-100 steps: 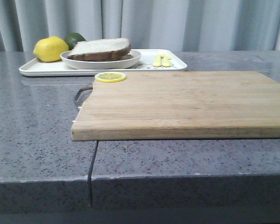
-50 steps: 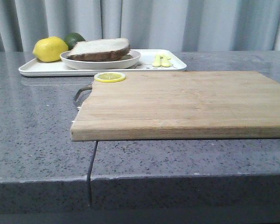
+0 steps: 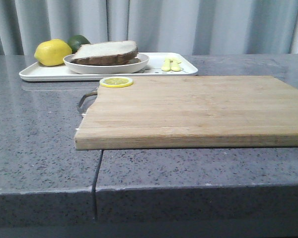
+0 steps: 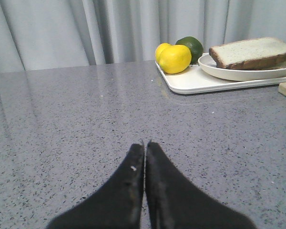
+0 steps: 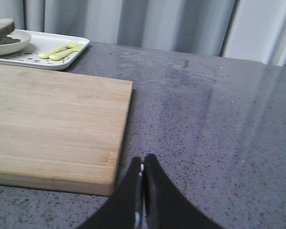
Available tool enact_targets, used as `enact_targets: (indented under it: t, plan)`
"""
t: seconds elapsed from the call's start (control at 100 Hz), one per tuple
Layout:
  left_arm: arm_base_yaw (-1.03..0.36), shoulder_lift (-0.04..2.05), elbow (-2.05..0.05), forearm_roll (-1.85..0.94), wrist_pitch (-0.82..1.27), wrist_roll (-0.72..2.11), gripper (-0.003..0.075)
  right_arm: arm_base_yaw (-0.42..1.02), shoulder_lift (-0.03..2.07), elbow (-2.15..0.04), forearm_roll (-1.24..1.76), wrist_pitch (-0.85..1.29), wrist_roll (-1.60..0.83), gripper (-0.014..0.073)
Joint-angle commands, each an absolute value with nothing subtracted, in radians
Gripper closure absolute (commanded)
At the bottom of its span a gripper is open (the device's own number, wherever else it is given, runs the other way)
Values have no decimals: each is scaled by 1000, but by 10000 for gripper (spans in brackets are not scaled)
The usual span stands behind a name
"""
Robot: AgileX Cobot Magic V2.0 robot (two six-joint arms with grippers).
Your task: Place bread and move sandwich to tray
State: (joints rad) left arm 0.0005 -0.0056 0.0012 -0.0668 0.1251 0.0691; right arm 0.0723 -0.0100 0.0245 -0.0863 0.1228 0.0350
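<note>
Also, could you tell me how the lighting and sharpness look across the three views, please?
Front view: soft, even light, only a thin shadow under the cutting board, faint sheen on the table, background curtain soft. Left wrist view: the left gripper is dark and slightly blurred up close; the bread is fairly sharp. Right wrist view: pale streaky glare on the table beyond the right gripper; the tray is soft.

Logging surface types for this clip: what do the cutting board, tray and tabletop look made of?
Cutting board: light wood, matte, with visible grain strips. Tray: smooth white, slightly glossy, plastic or ceramic; can't tell which. Tabletop: grey speckled stone or imitation stone, polished enough to show reflections.
</note>
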Motion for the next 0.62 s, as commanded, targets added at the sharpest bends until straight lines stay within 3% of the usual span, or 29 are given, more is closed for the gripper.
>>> enact_targets:
  t: [0.0, 0.61]
  plan:
    - [1, -39, 18, -68, 51, 58, 739, 61, -29, 28, -99, 22, 52, 710]
    - [1, -39, 18, -68, 51, 58, 739, 61, -29, 28, -99, 11, 52, 710]
